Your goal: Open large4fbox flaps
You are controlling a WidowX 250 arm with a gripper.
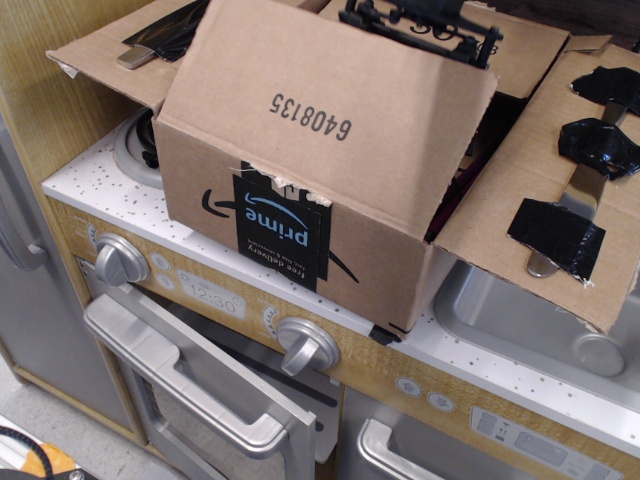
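The large4fbox [300, 200] is sitting on the speckled white surface [110, 190] of a toy kitchen. The black hand [425, 22] is showing above the "6408135" flap [320, 110]'s far edge; I cannot tell whether it is spread or pinching.

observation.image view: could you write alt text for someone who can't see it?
A large brown cardboard "prime" box sits on a toy kitchen counter, its near flap printed "6408135" raised upright beside a black robot pincer. Side flaps with black tape patches lie spread open.
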